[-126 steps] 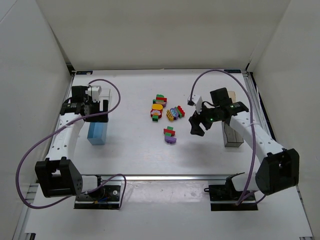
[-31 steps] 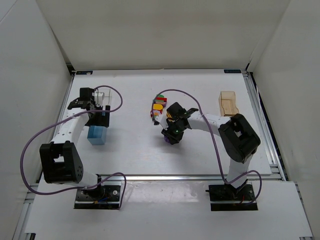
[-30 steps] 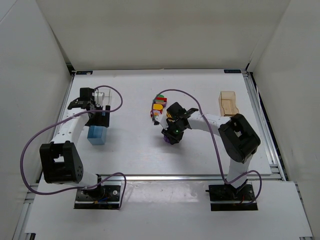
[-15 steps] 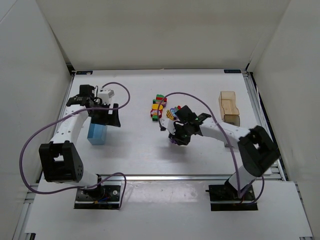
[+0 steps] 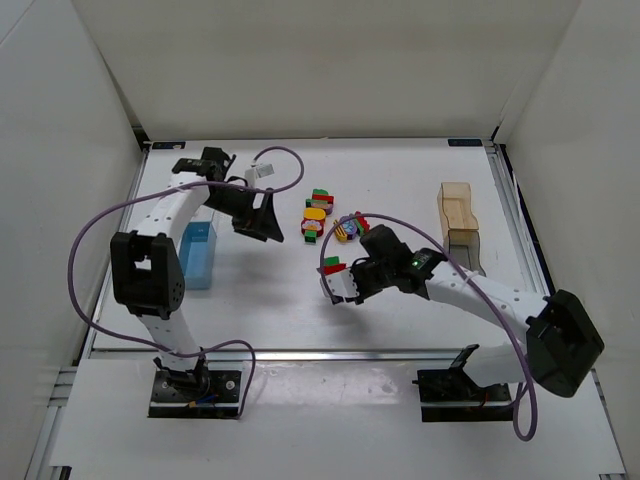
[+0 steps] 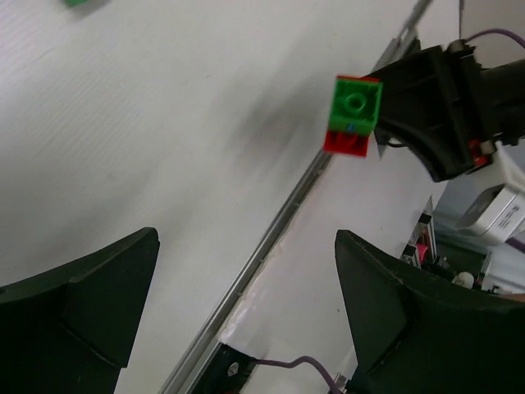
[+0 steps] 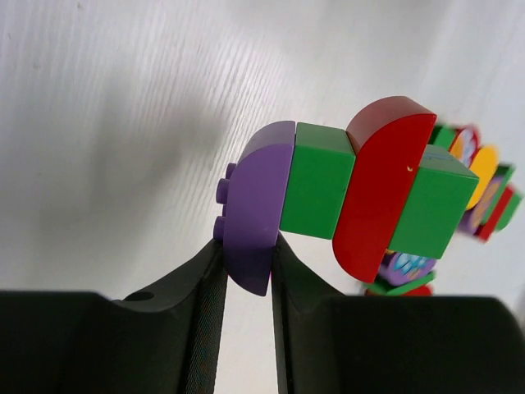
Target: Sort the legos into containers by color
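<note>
The right gripper pinches a mixed-colour stack of legos by its purple rounded end brick. Its two black fingers are drawn in narrow, pressing that brick from either side. Beyond the purple piece the stack runs green, then a rounded red, then green, jutting out toward 2 o'clock in the right wrist view.

From above, the right gripper and the stack sit near the middle of the white table, at about 6 o'clock from the loose legos, which lie in a small cluster just beyond.

The left gripper hangs at 9 o'clock from that cluster. Its fingers are spread wide, with nothing between them and only table below. The left wrist view looks across at the stack, its green and red end showing at 1 o'clock, with the black right gripper behind it and a soft shadow on the table some way off.

The light blue container stands at the table's 9 o'clock side. The tan container and the dark smoky container stand end to end at the 3 o'clock side. What they hold cannot be made out.
</note>
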